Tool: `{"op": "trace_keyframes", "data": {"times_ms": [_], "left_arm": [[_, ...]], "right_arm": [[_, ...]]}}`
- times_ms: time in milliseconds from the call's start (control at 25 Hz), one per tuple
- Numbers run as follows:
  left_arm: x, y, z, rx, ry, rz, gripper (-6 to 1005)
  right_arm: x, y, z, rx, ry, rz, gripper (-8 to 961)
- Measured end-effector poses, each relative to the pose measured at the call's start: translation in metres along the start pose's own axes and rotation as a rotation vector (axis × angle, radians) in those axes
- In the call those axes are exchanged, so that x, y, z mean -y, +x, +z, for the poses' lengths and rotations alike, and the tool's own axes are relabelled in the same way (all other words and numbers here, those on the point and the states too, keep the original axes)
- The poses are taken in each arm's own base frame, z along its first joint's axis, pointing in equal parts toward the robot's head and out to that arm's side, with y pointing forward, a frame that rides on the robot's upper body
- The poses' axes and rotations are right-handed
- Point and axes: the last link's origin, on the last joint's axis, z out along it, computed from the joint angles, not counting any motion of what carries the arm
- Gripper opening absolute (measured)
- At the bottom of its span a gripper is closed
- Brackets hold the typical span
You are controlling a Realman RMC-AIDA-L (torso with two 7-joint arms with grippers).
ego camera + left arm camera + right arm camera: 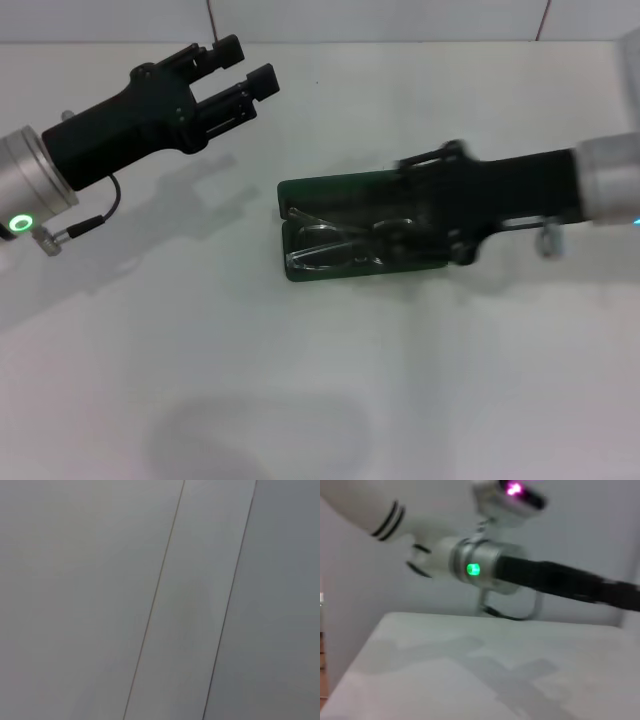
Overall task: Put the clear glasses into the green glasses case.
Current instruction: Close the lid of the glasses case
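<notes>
The green glasses case (330, 192) lies open in the middle of the white table, its lid tipped back toward the far side. The clear glasses (328, 246) rest in the case's dark tray, with the two lenses side by side along it. My right gripper (415, 215) reaches in from the right and hovers over the right end of the case, covering that part. My left gripper (245, 68) is held above the table at the far left, open and empty, well away from the case. Neither wrist view shows the case or the glasses.
The white table (200, 380) runs out to a far edge against the wall. The right wrist view shows my left arm (490, 570) with its green light above the table surface (470, 670). The left wrist view shows only plain grey panels (150, 600).
</notes>
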Motion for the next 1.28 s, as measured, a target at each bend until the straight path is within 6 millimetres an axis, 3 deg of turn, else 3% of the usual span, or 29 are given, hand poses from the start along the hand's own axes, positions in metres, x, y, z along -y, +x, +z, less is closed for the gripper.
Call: {"op": "trace_keyframes", "data": {"times_ms": [120,240,360,480,640,800,1120,1280], "left_arm": [[-0.001,-0.002,0.000,0.001,0.001,0.008,697],[-0.001,-0.005,0.000,0.002,0.003,0.006,697],[-0.002,-0.007,-0.001,0.009,0.006,0.005,697],[-0.001,-0.010,-0.004,0.034,0.005,0.007,696],[-0.002,-0.021,-0.013,0.096,0.010,0.004,696],[0.001,-0.030,-0.020,0.139,0.049,-0.004,696],[0.001,-0.061,-0.022,0.312,0.085,-0.006,696],[-0.003,-0.066,-0.019,0.340,0.058,-0.003,696]], "right_arm": [[0.000,0.018,-0.019,-0.023,0.097,0.016,460],[-0.010,0.040,-0.022,-0.048,0.151,0.032,459],[-0.020,0.047,-0.027,-0.030,0.171,0.028,458],[-0.021,0.043,-0.051,0.116,0.297,0.031,458],[-0.017,0.041,-0.101,0.430,0.566,0.044,457],[-0.012,0.044,-0.129,0.607,0.748,0.075,457],[0.004,0.048,-0.130,0.596,0.827,0.105,457],[0.010,0.047,-0.127,0.586,0.834,0.110,456]]}}
